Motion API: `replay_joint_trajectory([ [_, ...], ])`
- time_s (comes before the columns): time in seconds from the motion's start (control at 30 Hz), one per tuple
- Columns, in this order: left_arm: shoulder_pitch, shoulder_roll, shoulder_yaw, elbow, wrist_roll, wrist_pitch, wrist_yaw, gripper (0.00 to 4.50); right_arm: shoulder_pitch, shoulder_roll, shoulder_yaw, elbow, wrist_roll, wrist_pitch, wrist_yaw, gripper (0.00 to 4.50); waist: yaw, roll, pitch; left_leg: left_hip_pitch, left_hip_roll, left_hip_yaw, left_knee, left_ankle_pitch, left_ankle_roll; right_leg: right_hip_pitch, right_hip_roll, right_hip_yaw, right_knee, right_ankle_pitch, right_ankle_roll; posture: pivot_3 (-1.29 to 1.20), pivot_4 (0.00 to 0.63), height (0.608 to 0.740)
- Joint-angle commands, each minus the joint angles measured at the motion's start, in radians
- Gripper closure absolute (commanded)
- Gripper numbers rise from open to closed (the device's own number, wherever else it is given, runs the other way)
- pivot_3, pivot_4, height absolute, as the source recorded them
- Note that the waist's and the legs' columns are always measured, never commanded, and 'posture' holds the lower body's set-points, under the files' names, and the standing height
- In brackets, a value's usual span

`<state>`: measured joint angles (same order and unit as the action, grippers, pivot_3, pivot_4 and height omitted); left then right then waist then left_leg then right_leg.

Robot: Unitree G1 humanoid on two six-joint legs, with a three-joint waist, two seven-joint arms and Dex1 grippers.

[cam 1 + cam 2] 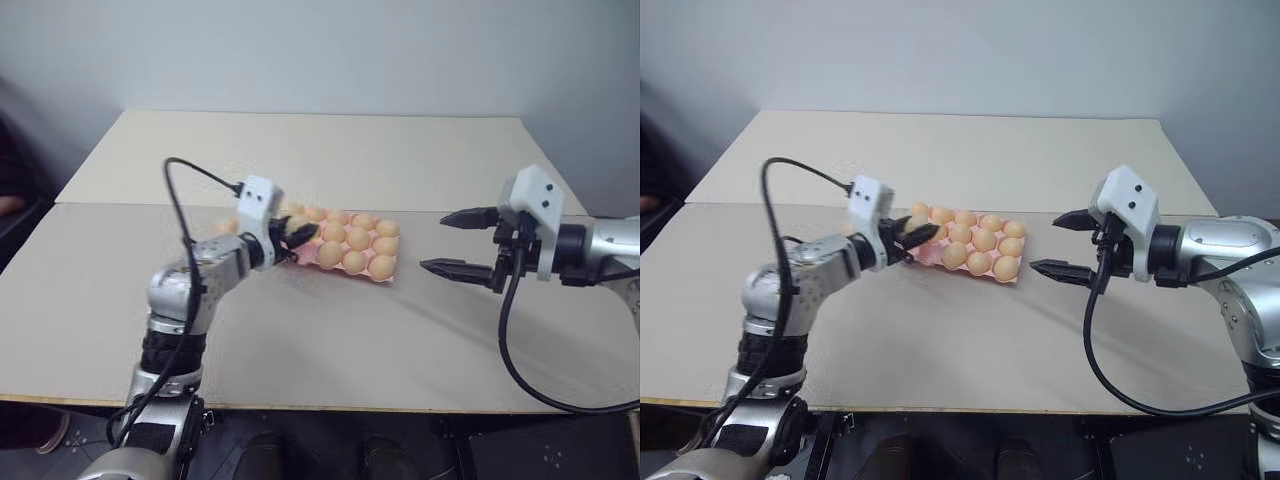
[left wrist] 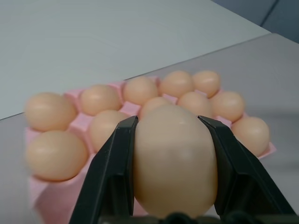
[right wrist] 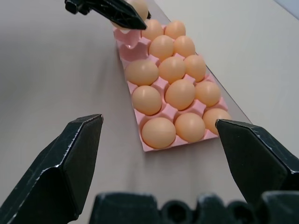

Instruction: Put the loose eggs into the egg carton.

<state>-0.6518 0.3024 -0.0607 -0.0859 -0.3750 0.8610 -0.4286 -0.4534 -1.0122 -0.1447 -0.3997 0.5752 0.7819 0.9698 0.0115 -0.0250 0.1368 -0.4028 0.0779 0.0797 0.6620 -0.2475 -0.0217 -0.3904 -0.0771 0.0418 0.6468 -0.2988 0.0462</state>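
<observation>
On the beige tabletop [image 1: 330, 330] your flat pink moulded egg carton [image 3: 140, 122] sits nearly full, right gripper [image 1: 462, 243] spread empty beside it, left gripper [image 2: 170, 154] clamping one smooth tan egg [image 2: 175, 161] by its sides above the carton's near end: fragile, slippery, so squeeze lightly.

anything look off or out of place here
Nothing stands out. The pink egg carton lies flat on the table, its eggs seated in their cups. The left gripper holds one egg cleanly over the carton's near end; the right gripper hangs open beside it.

A pale beige table [image 1: 330, 330] carries the pink egg carton [image 3: 148, 147], its cups mostly holding eggs [image 3: 159, 132].
</observation>
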Motion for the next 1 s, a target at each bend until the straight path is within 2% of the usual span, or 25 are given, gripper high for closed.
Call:
replay_joint_trajectory([
  [0.03, -0.028, -0.007, -0.022, 0.052, 0.045, -0.077, -0.006, 2.82, 0.005, -0.018, -0.061, -0.044, 0.027, 0.016, -0.013, 0.0, -0.002, 0.0, 0.0, 0.0, 0.0, 0.0, 0.0, 0.0, 0.0, 0.0, 0.0, 0.0, 0.0, 0.0, 0.0, 0.0, 0.15, 0.74],
  [0.53, -0.015, -0.043, -0.015, 0.116, 0.101, -0.107, 0.03, 2.83, 0.038, -0.032, -0.081, -0.067, 0.046, 0.032, -0.051, 0.0, 0.001, 0.0, 0.0, -0.001, 0.0, -0.001, 0.0, 0.0, 0.001, 0.0, 0.0, 0.0, 0.0, 0.0, 0.0, 0.0, 0.15, 0.74],
  [0.83, -0.009, -0.032, -0.004, 0.104, 0.106, -0.092, 0.045, 0.04, 0.024, -0.029, -0.059, -0.059, 0.047, 0.028, -0.054, 0.0, 0.001, 0.0, 0.0, -0.001, 0.0, -0.001, 0.0, 0.0, 0.001, 0.0, 0.0, 0.0, 0.0, 0.0, 0.0, 0.0, 0.15, 0.74],
  [1.0, -0.001, -0.015, 0.024, 0.05, 0.072, -0.055, 0.027, 0.01, 0.02, -0.029, -0.054, -0.055, 0.047, 0.025, -0.051, 0.0, 0.001, 0.0, 0.0, -0.001, 0.0, -0.001, 0.0, 0.0, 0.0, 0.0, 0.0, 0.0, 0.0, 0.0, 0.0, 0.0, 0.15, 0.74],
])
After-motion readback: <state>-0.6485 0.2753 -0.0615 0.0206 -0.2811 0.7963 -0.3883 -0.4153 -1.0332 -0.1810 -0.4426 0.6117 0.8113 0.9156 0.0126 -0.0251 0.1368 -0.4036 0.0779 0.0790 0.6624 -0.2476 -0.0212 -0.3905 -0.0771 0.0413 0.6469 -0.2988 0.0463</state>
